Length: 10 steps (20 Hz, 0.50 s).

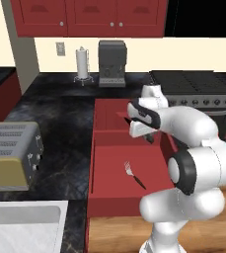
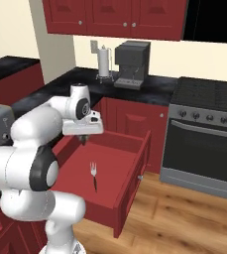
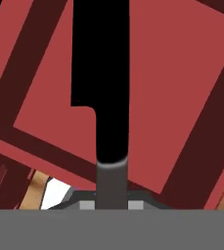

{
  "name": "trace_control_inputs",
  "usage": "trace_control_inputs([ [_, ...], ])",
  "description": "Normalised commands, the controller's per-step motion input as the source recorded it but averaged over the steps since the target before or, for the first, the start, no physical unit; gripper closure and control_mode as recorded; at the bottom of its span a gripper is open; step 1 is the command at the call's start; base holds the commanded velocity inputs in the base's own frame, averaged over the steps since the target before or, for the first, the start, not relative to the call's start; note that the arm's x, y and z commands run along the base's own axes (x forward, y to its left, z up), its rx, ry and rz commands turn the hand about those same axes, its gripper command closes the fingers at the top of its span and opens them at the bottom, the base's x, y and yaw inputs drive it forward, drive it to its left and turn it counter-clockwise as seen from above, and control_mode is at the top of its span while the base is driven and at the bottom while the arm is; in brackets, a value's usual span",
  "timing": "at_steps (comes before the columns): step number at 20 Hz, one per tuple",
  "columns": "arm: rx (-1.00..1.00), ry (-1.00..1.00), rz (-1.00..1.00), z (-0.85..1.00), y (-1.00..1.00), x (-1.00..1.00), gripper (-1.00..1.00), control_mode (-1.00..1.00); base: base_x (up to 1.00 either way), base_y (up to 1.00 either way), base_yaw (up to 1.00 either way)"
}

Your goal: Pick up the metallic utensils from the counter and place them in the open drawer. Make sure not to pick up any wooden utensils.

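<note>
My gripper (image 1: 147,137) (image 2: 84,138) hangs over the open drawer (image 1: 115,201) (image 2: 133,174) and is shut on the slim black knife (image 3: 101,68). In the hand view the knife runs straight up from between the fingertips over the drawer's red floor (image 3: 182,83). The small silver fork (image 1: 130,169) (image 2: 92,171) lies on the drawer floor, nearer the drawer front than my gripper. The black stone counter (image 1: 65,123) (image 2: 83,78) lies to the left of the drawer. The wooden utensils are out of view.
On the counter's left stand a toaster (image 1: 11,155) and a sink (image 1: 23,225). At the back wall are a coffee machine (image 1: 112,63) and a paper towel holder (image 1: 82,63). A stove with an oven (image 2: 204,144) is to the right of the drawer.
</note>
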Motion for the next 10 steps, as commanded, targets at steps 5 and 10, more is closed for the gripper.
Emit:
trace_control_inputs([
  [5, 0.03, -0.15, 0.0, -0.91, 0.0, 0.31, 1.0, -1.0, 0.0, 0.0, 0.0],
  [10, 0.0, -0.07, 0.0, -0.94, -0.05, 0.11, 1.0, -1.0, 0.0, 0.0, 0.0],
])
